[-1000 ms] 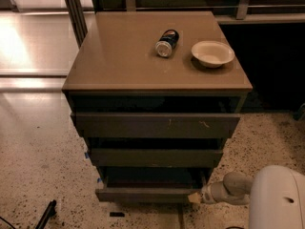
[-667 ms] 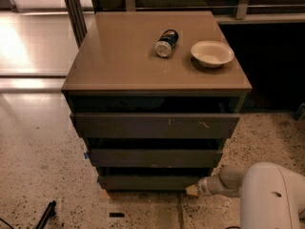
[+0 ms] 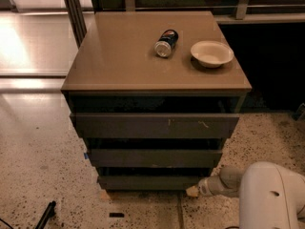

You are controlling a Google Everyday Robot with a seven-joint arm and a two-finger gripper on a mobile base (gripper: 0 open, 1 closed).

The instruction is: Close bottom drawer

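We see a grey-brown 3-drawer cabinet [image 3: 124, 61] on a speckled floor [image 3: 38, 171]. The bottom drawer [image 3: 147, 182] is the lowest and narrowest, w/ a plain front and no handle. It sits right under the middle drawer [image 3: 155, 157], w/ a dark gap between them. We can't tell if it's fully in.

The gripper [image 3: 193, 191] is low, at the btm-right corner of that drawer's front. Its pale tip is at the front's edge, touching or just beside it, and we can't tell which. Whether the gripper is open or closed, we can't tell either. The white arm [image 3: 271, 199] fills the lower-right corner of the view.

The top drawer [image 3: 155, 126] is the widest, w/ pale scratches on the right of its front. On the cabinet top a soda can [image 3: 166, 43] lies on its side, w/ a white bowl [image 3: 212, 53] upright near it to the right. The two are apart.
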